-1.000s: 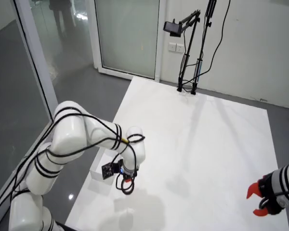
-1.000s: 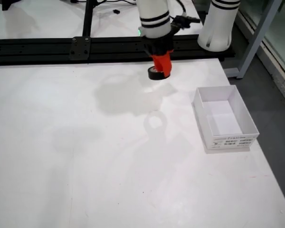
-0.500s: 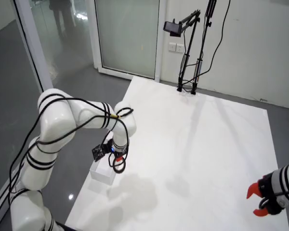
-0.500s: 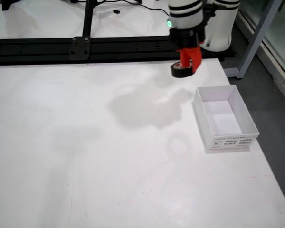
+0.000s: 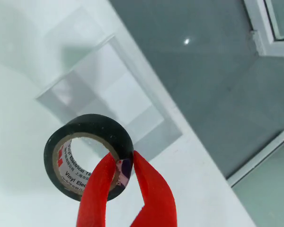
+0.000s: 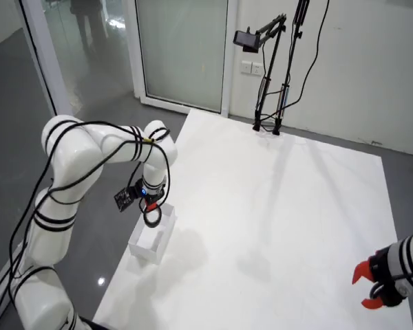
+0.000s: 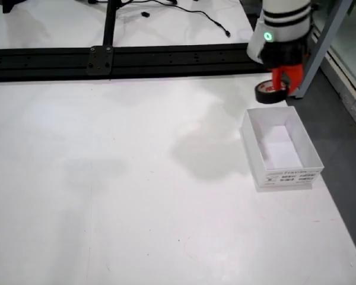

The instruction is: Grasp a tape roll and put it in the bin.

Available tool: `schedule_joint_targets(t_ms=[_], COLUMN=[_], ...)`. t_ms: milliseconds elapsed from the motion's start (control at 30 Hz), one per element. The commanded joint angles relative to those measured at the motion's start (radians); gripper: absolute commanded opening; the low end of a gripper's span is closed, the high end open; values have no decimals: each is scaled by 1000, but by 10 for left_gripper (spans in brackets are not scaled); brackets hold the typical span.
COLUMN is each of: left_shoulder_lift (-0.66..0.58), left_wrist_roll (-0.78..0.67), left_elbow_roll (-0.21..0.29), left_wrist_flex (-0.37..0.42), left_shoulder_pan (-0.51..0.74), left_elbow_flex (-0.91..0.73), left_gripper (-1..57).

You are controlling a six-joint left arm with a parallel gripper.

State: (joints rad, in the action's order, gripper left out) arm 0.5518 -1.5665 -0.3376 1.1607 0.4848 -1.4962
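Gripper (image 5: 125, 177) with red plastic fingers is pinching the wall of a black vinyl tape roll (image 5: 87, 156), one finger inside the hole and one outside. Roll's hanging in the air right over the open white cardboard bin (image 7: 280, 147), at its far edge in the view from the front, and the bin sits by the edge of the white table (image 7: 118, 178).

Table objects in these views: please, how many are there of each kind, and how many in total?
Black tape roll: 1, held in the end effector
White bin: 1
Total: 2
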Motion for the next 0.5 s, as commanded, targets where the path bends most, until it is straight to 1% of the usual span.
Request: schedule_joint_targets(t_ms=[33, 167, 200, 500], left_shoulder_lift=[171, 221, 227, 243], left_wrist_roll=[97, 97, 97, 97], left_elbow_roll=[34, 40, 38, 37], left_wrist_flex=[-167, -253, -263, -297], left_shoulder_pan=[-193, -181, -176, -172], left_elbow_flex=[-3, 1, 2, 2], left_gripper=[-9, -9, -9, -9])
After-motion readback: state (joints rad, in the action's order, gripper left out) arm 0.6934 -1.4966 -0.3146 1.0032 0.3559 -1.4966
